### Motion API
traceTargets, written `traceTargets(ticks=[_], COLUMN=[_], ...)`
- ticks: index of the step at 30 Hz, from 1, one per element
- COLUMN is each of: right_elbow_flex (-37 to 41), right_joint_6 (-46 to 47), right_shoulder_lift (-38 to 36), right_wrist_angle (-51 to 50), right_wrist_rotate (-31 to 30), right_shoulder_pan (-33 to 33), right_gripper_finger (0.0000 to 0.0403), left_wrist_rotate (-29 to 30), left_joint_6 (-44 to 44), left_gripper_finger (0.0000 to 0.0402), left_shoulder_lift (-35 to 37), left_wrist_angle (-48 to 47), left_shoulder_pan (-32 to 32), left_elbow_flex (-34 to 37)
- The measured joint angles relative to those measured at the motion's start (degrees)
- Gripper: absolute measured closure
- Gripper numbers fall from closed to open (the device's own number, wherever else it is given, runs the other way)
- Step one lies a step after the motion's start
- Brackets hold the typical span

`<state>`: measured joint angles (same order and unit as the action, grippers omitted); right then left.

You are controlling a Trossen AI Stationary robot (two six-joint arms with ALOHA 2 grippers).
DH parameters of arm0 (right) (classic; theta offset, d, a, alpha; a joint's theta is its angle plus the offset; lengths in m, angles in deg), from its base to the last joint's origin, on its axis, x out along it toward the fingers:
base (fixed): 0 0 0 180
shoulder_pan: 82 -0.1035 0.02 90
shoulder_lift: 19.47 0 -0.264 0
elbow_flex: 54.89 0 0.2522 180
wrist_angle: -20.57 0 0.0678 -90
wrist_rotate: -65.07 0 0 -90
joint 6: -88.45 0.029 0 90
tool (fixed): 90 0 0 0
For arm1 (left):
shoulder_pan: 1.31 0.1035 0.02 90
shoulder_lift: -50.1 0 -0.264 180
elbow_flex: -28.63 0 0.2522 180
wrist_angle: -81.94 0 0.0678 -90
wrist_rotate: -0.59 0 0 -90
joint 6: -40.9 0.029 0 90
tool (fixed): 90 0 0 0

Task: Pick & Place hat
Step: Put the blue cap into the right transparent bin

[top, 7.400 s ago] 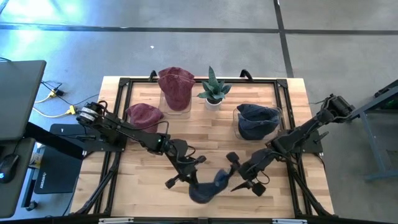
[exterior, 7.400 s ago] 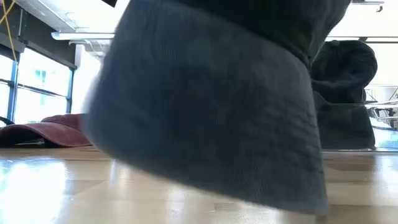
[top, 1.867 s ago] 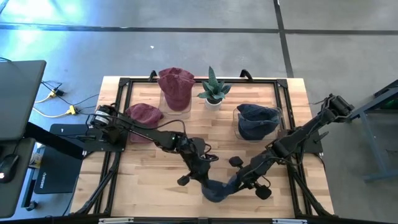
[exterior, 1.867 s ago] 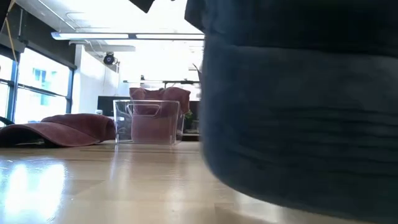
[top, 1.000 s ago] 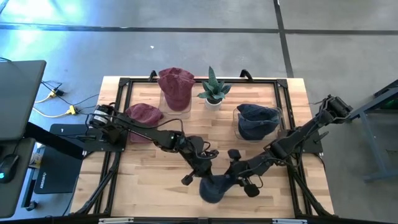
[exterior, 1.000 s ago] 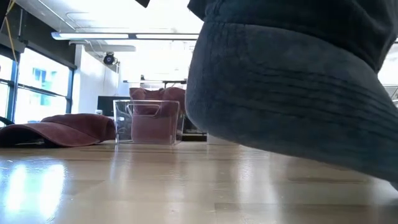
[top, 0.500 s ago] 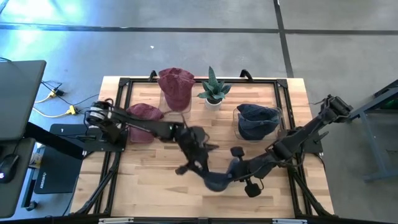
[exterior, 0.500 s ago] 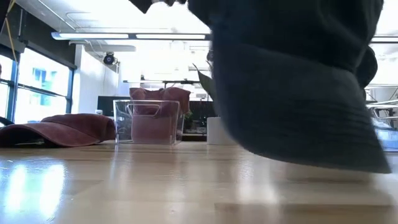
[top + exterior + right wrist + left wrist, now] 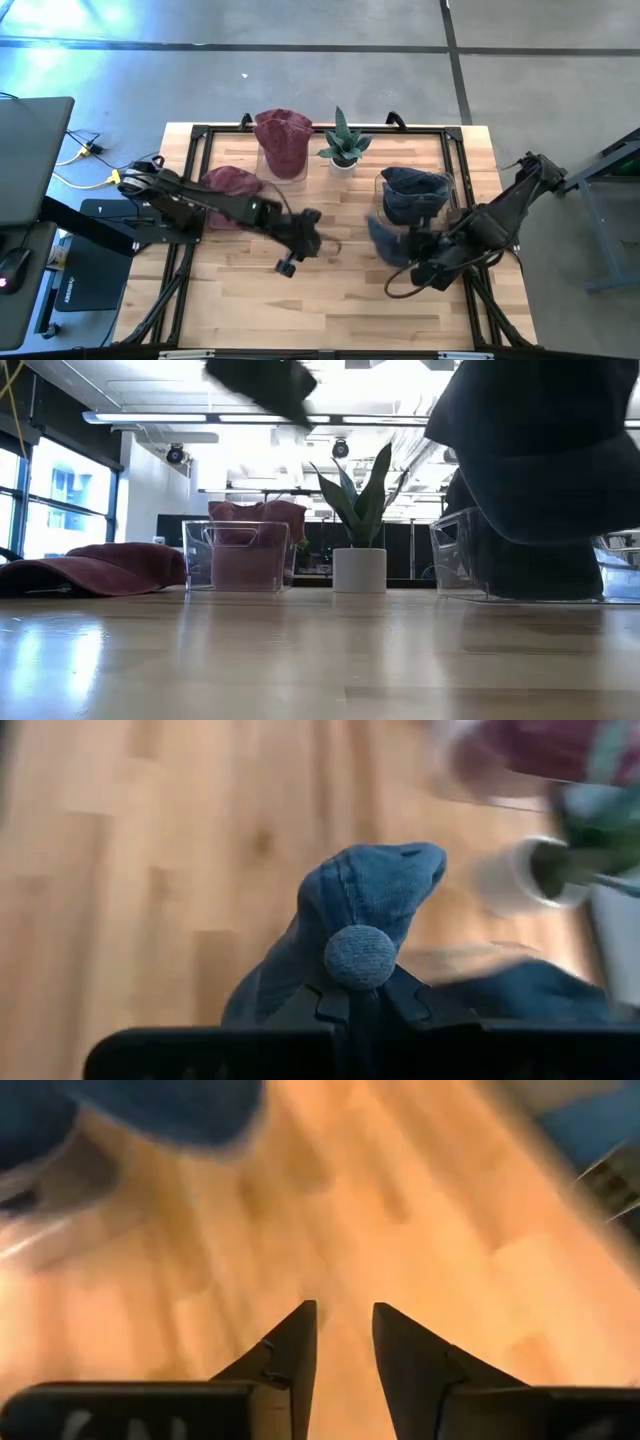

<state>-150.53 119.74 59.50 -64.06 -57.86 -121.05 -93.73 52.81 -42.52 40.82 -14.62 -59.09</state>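
1. One blue hat (image 9: 385,240) hangs pinched in the right gripper (image 9: 358,1003), near the right-hand clear bin (image 9: 440,205).
2. Left gripper (image 9: 340,1342) hovers mid-table (jaws slightly parted, empty).
3. Wooden table (image 9: 340,290); ceiling lights (image 9: 160,418) glow beyond.

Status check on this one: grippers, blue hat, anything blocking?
Right gripper shut on blue hat, lifted beside clear bin. Left gripper open, empty, mid-table. Nothing blocking.

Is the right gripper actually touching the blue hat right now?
Touching. The right wrist view shows the right gripper shut on the blue hat, with its fabric bunched between the fingers. In the high view the hat hangs beside the clear bin.
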Motion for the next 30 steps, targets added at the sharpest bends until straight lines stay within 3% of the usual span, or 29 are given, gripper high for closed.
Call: traceTargets(ticks=[3,6,9,15,23,30], right_elbow_flex=[-2.55,-3.61,-3.55,-2.27,1.91,3.42], right_joint_6=[1.96,1.76,1.06,-6.92,-14.75,-27.76], right_shoulder_lift=[0.01,-0.03,-0.01,-0.38,-0.40,-0.40], right_wrist_angle=[-7.96,-14.56,-19.08,-19.01,-19.11,-19.13], right_wrist_rotate=[-5.46,-11.10,-15.40,-21.84,-24.77,-27.60], right_shoulder_pan=[0.08,0.67,1.30,3.15,8.01,12.75], right_gripper_finger=[0.0398,0.0396,0.0399,0.0397,0.0399,0.0398], left_wrist_rotate=[12.84,18.60,20.23,24.98,26.59,26.56], left_joint_6=[0.33,-0.70,-3.27,-8.75,-9.20,-9.21], left_gripper_finger=[0.0323,0.0336,0.0347,0.0355,0.0356,0.0356], left_shoulder_lift=[0.43,0.98,0.79,0.79,0.80,0.79], left_wrist_angle=[-4.85,-3.27,-3.27,-1.44,2.67,3.38], left_shoulder_pan=[-4.41,-7.03,-8.15,-8.13,-8.11,-8.11], left_elbow_flex=[0.87,2.69,5.37,10.07,12.31,12.31])
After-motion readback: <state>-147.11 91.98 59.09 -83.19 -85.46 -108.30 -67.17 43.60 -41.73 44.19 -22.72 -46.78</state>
